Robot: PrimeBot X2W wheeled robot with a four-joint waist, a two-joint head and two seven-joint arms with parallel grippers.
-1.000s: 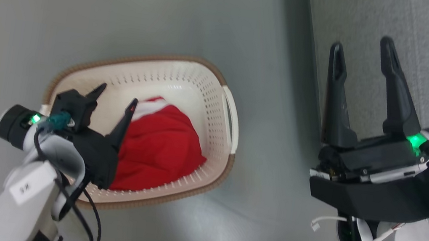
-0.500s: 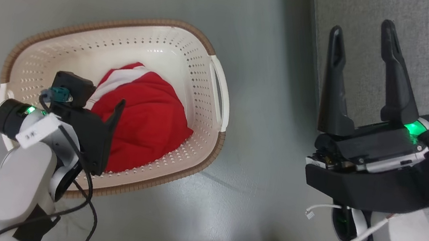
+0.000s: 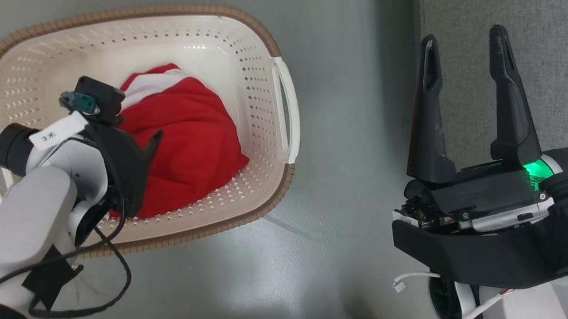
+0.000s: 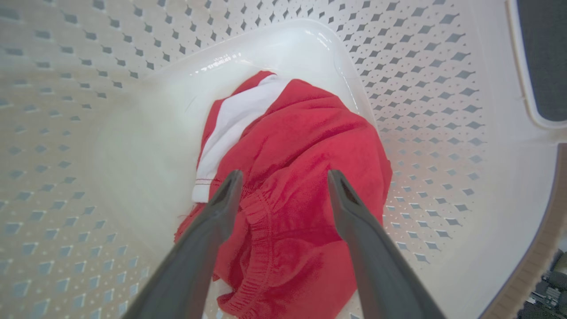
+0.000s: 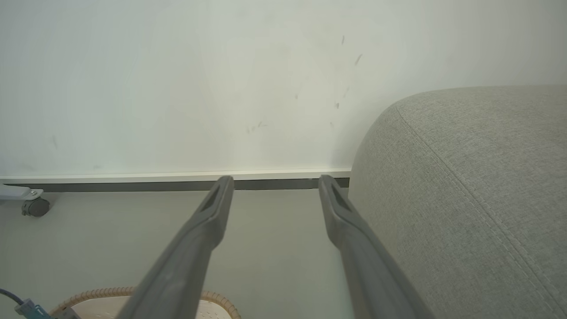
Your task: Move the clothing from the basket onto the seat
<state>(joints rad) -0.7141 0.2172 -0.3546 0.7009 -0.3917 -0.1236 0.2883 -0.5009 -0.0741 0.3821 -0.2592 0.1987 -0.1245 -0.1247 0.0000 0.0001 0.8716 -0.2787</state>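
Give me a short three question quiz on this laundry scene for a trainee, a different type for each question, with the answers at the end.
1. True or false: the basket is empty.
2. Multiple choice: the left gripper, reaching into the basket over the red clothing, has its jaws: A) shut on fabric; B) apart; C) hidden from view.
3. Fill in: the right gripper is open, away from the basket, near the edge of the grey ____.
Key: 1 false, the clothing lies in it; 2 B; 3 seat.
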